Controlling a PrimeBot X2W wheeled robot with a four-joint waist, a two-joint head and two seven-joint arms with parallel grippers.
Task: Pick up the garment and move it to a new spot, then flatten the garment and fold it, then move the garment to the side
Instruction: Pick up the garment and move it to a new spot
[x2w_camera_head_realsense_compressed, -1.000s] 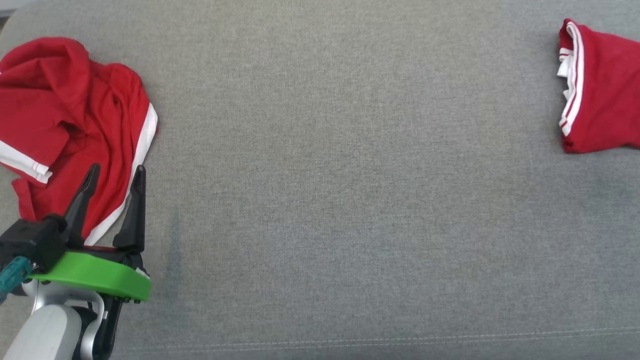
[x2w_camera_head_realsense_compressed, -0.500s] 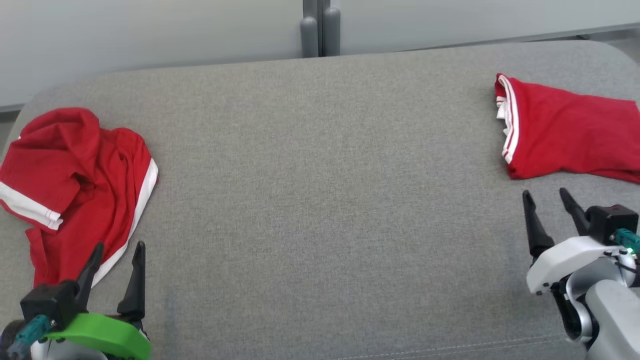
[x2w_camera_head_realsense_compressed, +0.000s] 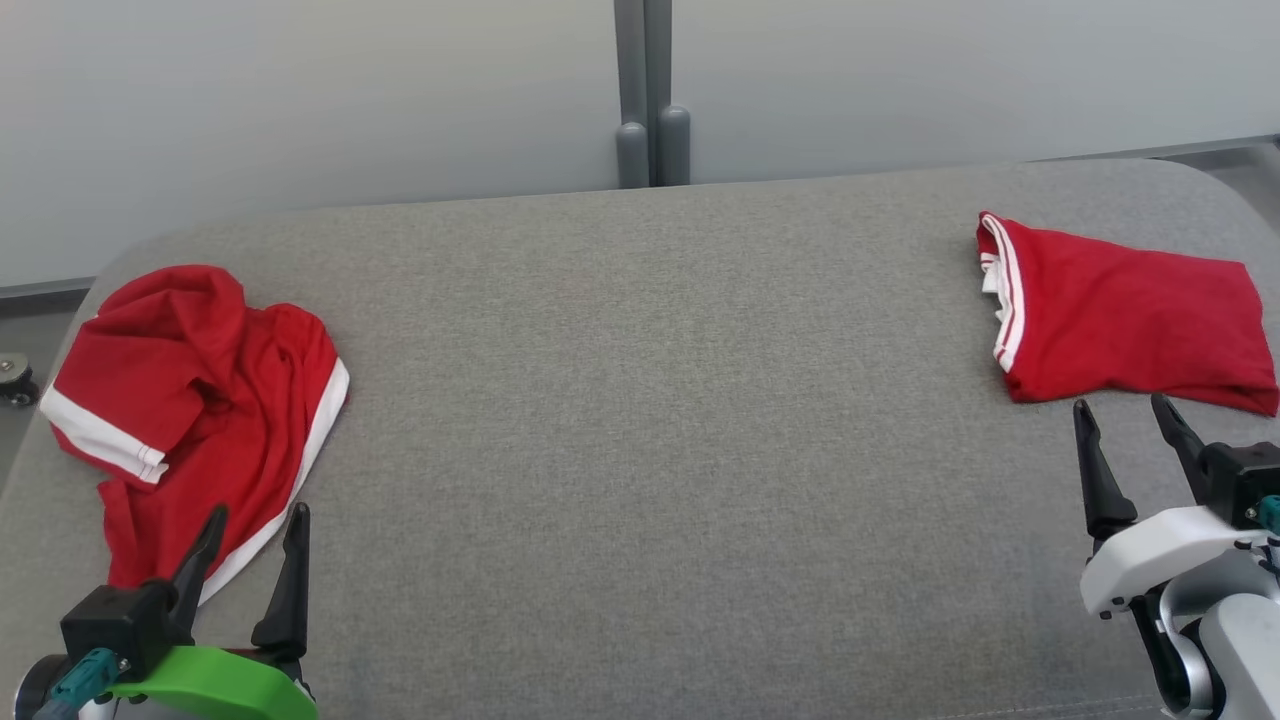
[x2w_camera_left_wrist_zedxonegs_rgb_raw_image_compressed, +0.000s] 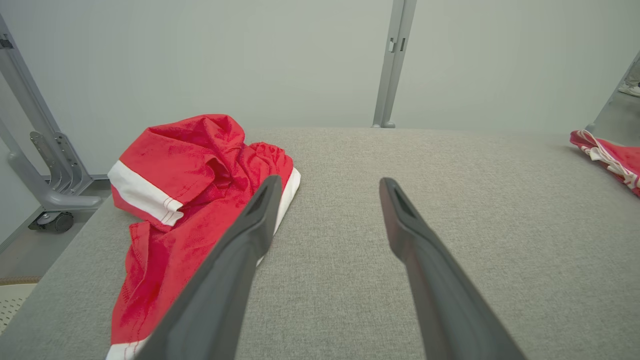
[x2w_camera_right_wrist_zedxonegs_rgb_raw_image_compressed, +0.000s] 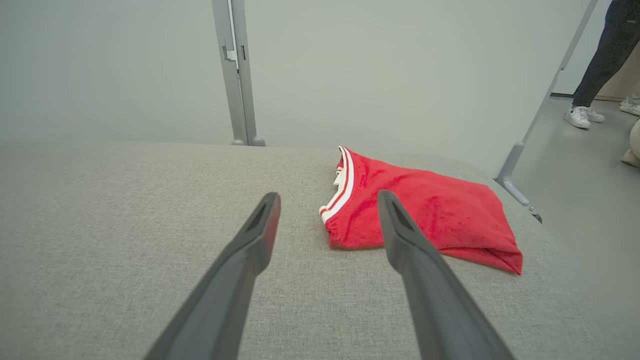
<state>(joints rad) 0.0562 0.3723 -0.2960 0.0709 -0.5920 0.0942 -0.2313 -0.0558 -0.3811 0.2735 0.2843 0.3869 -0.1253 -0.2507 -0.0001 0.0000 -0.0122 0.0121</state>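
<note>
Your grey padded surface (x2w_camera_head_realsense_compressed: 640, 450) meets a pale wall (x2w_camera_head_realsense_compressed: 300, 100), with a grey post (x2w_camera_head_realsense_compressed: 645, 90) at 12 o'clock. At 9 o'clock the crumpled red garment (x2w_camera_head_realsense_compressed: 200, 400) lies heaped; the left gripper (x2w_camera_head_realsense_compressed: 258, 512), at 7 o'clock, holds its jaws apart at the near hem. At 3 o'clock lies the folded red garment (x2w_camera_head_realsense_compressed: 1120, 330), with the right gripper (x2w_camera_head_realsense_compressed: 1120, 403) at 4 o'clock, jaws apart, just short of it. The head camera has tilted up since half a second ago, showing more wall; the cloth lies unmoved. Count two garments, two grippers, one post.
</note>
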